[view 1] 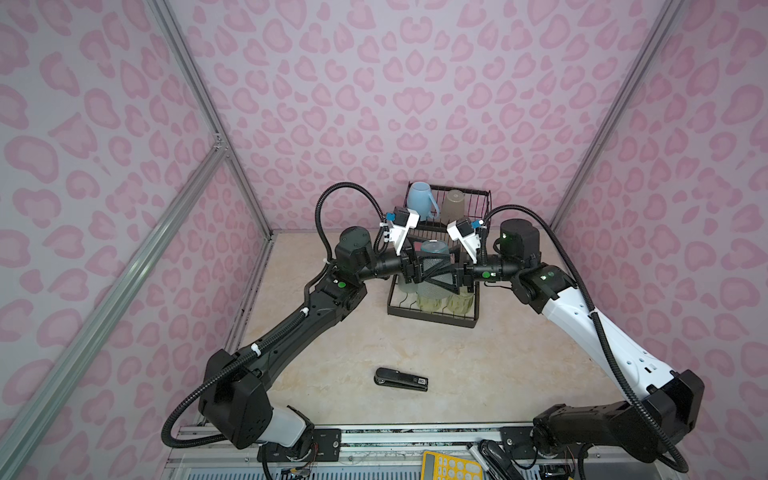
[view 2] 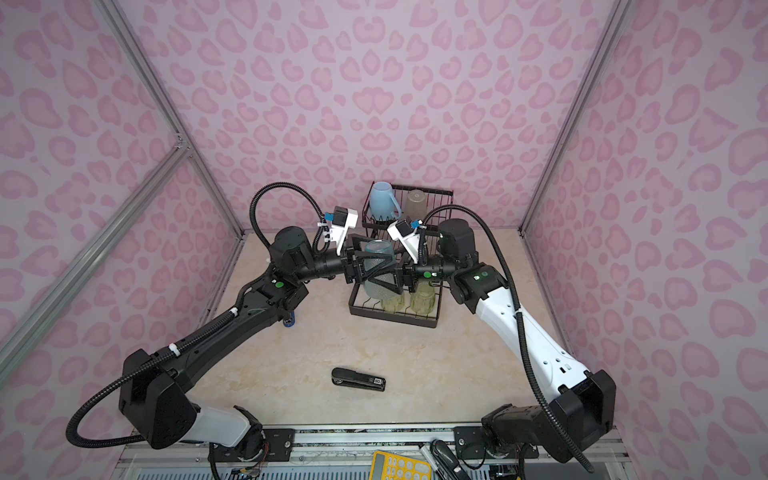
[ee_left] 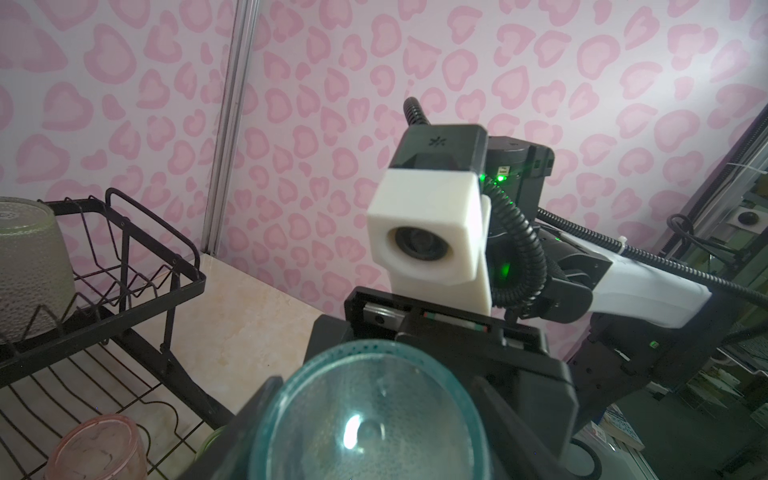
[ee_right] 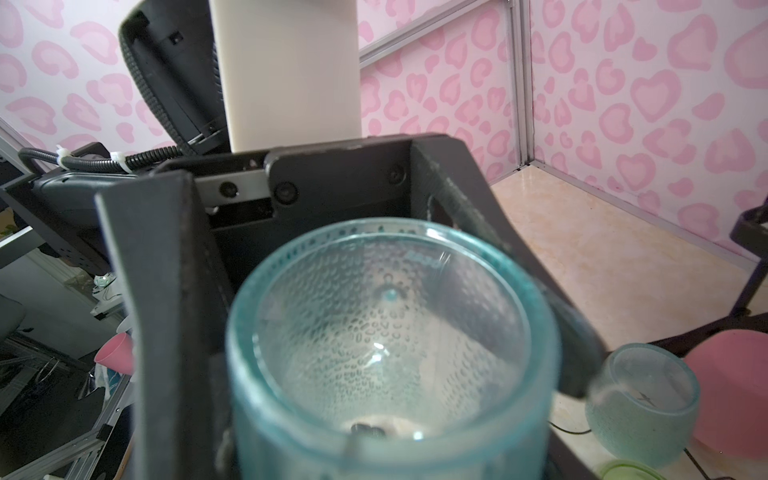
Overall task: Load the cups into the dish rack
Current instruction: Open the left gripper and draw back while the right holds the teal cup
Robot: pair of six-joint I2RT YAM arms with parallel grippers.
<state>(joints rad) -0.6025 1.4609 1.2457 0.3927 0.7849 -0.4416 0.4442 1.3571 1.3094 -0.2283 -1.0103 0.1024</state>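
"Walls: pink heart-spot print. Tabletop (view 1: 353, 353): pale marbled beige. Next entry?"

"Dish rack (view 1: 432, 322), black wire, two tiers, standing at the back centre of the tabletop."

"Raised basket, contents?"

"One light-blue mug (view 1: 419, 201) and one pale frosted tumbler (view 1: 454, 205), side by side. The tumbler sits base up."

"Lower tray?"

"At the front, one green ribbed cup (view 2: 392, 302) just beside a second green ribbed cup (view 2: 424, 297). One pinkish cup (ee_left: 99, 449) is also in the tray, seen from the left wrist."

"Item in hand?"

"Blue-grey tumbler (view 1: 434, 249), base up, held in the air above the lower tray. The left gripper (view 1: 434, 268) is clamped on it from one side and the right gripper (view 1: 449, 268) from the opposite side — in both wrist views the fingers lie against its wall."

"Loose items?"

"Black stapler (view 1: 401, 379), flat on the tabletop, well in front of the rack. Blue stapler (view 2: 289, 320), mostly hidden under the left arm."
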